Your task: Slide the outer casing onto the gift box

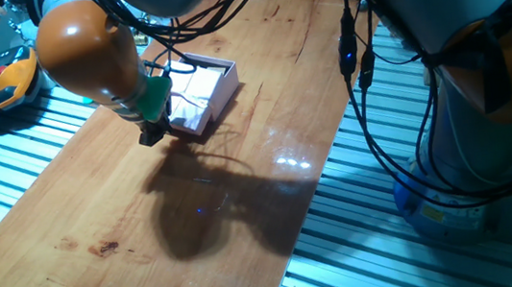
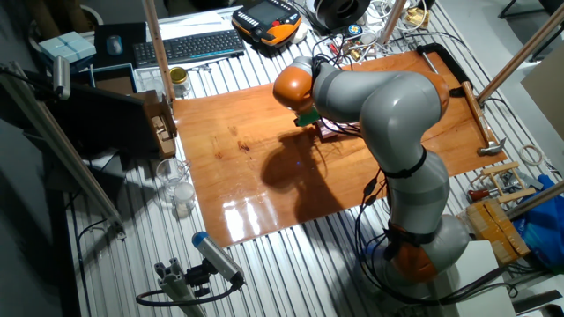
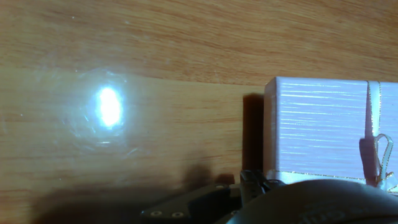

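Pincer positioned at the near corner of the outer casing on the wooden surface.

The outer casing is seen lying flat on the far part of the surface, its ribbon visible in the hand view. The pincer is located at the casing's near-left edge; whether its jaws are open or closed cannot be told, and no hold on anything can be confirmed. The gift box cannot be distinguished separately in any view. A dark arm shadow is cast on the surface nearer the camera.
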You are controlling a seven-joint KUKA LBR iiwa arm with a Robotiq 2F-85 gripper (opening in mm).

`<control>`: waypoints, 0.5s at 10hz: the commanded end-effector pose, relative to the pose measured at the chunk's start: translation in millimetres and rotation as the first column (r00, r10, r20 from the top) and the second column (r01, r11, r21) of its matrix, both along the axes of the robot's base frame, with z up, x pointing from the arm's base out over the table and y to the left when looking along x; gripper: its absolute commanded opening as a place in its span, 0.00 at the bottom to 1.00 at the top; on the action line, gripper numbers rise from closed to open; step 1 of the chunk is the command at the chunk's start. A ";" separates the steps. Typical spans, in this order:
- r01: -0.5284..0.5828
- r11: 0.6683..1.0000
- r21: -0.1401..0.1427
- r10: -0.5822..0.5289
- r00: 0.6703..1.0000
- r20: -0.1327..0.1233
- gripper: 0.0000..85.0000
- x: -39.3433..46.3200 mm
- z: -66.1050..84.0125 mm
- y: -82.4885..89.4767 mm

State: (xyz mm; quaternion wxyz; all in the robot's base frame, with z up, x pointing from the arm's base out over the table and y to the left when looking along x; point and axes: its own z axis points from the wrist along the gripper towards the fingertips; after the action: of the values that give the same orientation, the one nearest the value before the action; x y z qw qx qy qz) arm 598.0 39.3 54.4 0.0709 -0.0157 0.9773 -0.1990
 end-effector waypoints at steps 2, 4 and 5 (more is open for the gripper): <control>-0.003 1.000 -0.011 0.003 1.000 0.002 0.00 -1.7 -0.5 -2.5; -0.006 1.000 -0.016 0.006 1.000 0.002 0.00 -4.9 2.0 -6.3; -0.006 1.000 -0.016 0.006 1.000 0.002 0.00 -6.0 2.8 -7.5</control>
State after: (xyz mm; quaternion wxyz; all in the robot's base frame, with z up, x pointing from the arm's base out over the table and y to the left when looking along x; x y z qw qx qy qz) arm 591.6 31.6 57.4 0.0727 -0.0191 0.9755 -0.2066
